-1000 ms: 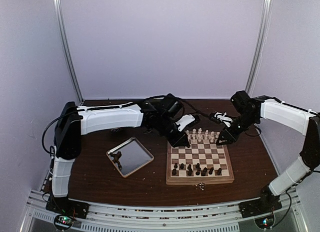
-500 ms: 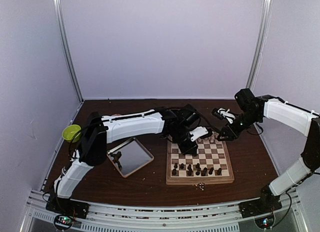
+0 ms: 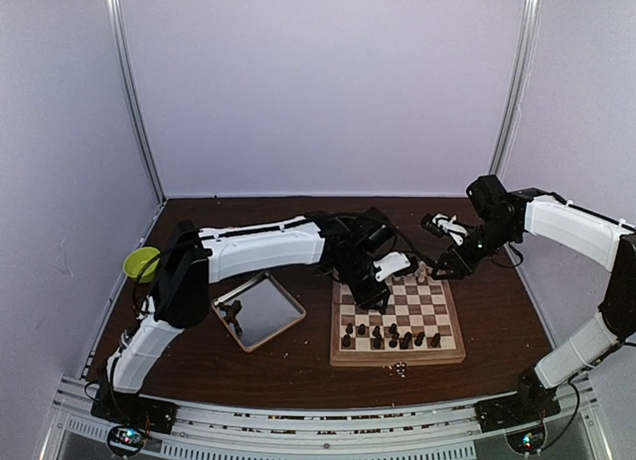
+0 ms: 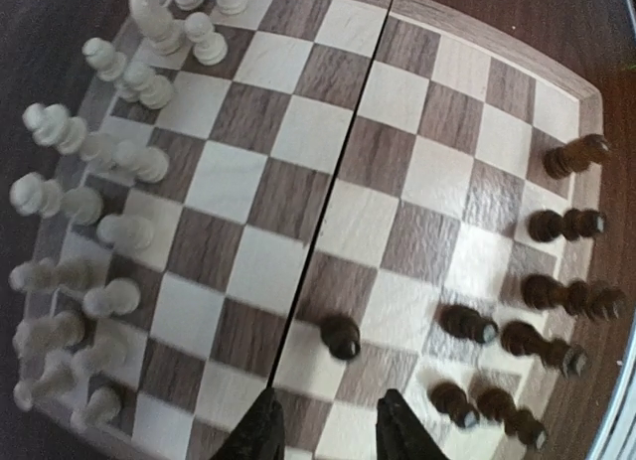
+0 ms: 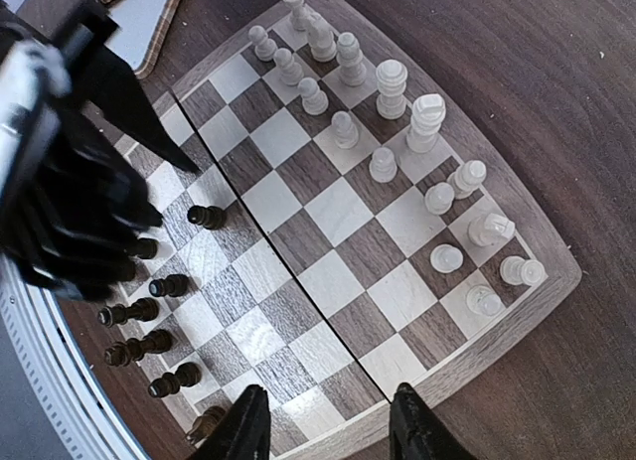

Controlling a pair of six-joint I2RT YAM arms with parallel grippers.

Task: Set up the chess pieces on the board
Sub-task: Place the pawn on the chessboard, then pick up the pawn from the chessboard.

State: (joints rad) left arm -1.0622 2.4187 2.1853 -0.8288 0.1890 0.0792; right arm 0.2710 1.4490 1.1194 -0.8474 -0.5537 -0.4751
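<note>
The board (image 3: 343, 359) lies right of centre, seen closer in the left wrist view (image 4: 298, 152) and the right wrist view (image 5: 328, 212). Cream chess pieces (image 3: 407, 273) stand along its far rows, dark chess pieces (image 3: 393, 334) along its near rows. One dark pawn (image 4: 341, 336) stands apart, further in; it also shows in the right wrist view (image 5: 207, 217). My left gripper (image 3: 376, 293) hovers open and empty over the board's far-left part, the pawn just ahead of its jaws (image 4: 328, 430). My right gripper (image 3: 437, 271) hangs open and empty over the far-right edge (image 5: 330, 425).
A silver metal tray (image 3: 260, 309) lies left of the board. A green cup (image 3: 141, 263) stands at the far left. Small dark bits (image 3: 399, 369) lie in front of the board. A white mount (image 3: 442, 227) sits on the right gripper.
My left arm has leaned right, lowering its gripper over the board's far-left part. My right gripper has shifted slightly back. In the last half second little has moved.
</note>
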